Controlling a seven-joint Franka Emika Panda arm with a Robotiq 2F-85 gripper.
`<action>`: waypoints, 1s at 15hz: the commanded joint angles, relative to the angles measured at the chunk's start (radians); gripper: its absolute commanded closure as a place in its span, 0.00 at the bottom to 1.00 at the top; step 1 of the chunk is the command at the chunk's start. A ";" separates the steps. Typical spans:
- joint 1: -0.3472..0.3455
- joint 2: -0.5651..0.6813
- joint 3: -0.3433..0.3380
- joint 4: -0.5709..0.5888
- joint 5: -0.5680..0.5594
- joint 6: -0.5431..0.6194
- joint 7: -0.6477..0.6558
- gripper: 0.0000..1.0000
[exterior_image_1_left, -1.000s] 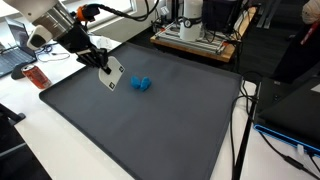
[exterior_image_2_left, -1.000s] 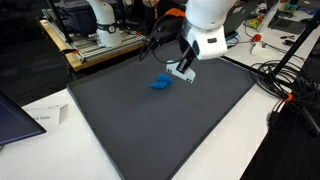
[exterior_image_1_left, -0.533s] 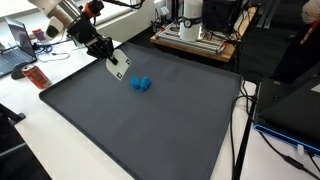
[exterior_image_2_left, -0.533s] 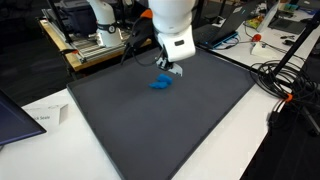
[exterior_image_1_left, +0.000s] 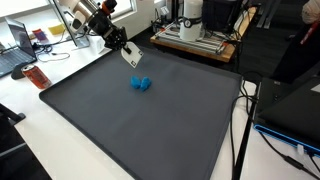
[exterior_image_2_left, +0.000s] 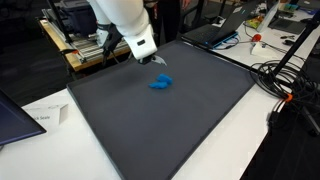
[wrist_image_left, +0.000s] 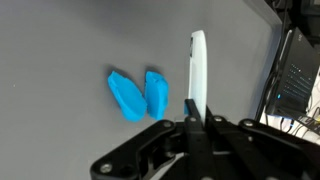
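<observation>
My gripper (exterior_image_1_left: 128, 52) is shut on a thin white flat piece (exterior_image_1_left: 134, 59) with a dark mark, held above the far part of a dark grey mat (exterior_image_1_left: 150, 130). In the wrist view the white piece (wrist_image_left: 197, 70) stands edge-on between the shut fingers (wrist_image_left: 195, 120). Two small blue pieces lie side by side on the mat just in front of the gripper, apart from it. They also show in an exterior view (exterior_image_2_left: 160, 83) below the gripper (exterior_image_2_left: 152, 57), and in the wrist view (wrist_image_left: 138, 95) left of the white piece.
The mat (exterior_image_2_left: 170, 125) lies on a white table. An orange item (exterior_image_1_left: 36, 77) and a laptop (exterior_image_1_left: 15, 45) sit beside the mat. An equipment rack (exterior_image_1_left: 200, 35) stands behind it. Cables (exterior_image_2_left: 280, 75) trail on one side, and a paper (exterior_image_2_left: 45, 117) lies near a corner.
The arm has carried the white piece across the mat toward its far edge. The blue pieces have not moved.
</observation>
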 joint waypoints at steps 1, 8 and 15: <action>0.003 -0.142 -0.051 -0.238 0.118 0.053 -0.172 0.99; 0.116 -0.304 -0.091 -0.408 0.108 0.204 -0.384 0.99; 0.245 -0.356 -0.088 -0.323 -0.016 0.135 -0.440 0.99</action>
